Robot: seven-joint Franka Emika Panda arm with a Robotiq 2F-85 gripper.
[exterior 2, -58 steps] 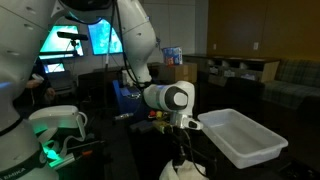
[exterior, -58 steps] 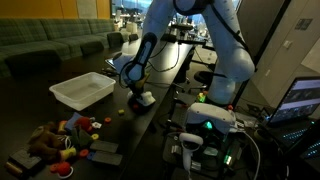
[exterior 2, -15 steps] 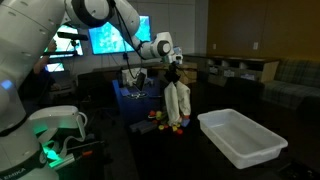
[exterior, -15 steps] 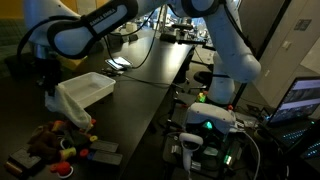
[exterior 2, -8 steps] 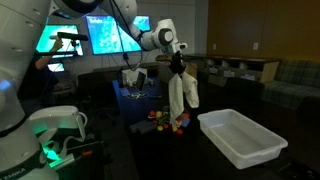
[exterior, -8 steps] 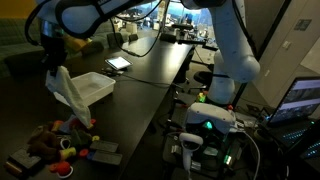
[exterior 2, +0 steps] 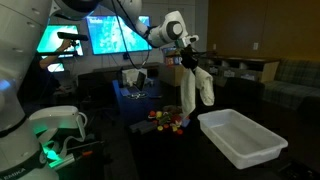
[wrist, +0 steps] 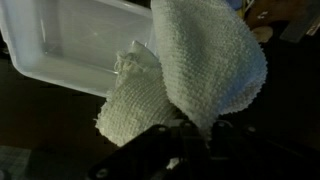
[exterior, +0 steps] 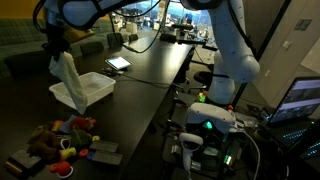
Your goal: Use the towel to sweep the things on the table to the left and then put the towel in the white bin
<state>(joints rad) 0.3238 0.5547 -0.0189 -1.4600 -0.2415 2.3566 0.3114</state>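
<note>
Hanging above the table [exterior: 150, 85] by the white bin [exterior: 90, 92], the towel [exterior: 68, 78] droops long and loose, so I judge that a release made off-centre could drape it over the bin's rim or drop it onto the things [exterior: 62, 135] piled nearby. My gripper [exterior 2: 188, 62] is clenched on the towel's top. The cloth dangles straight below it at the bin's edge, and I cannot tell whether it is over the bin or just beside it.

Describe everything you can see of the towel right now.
The towel is a white, looped-pile cloth, bunched and folded over on itself. It hangs limp and lengthwise from the shut hand, which pinches its top end, well above the black table. Its lower end dangles by the white bin; whether it touches the rim cannot be told. Nothing else touches it.
</note>
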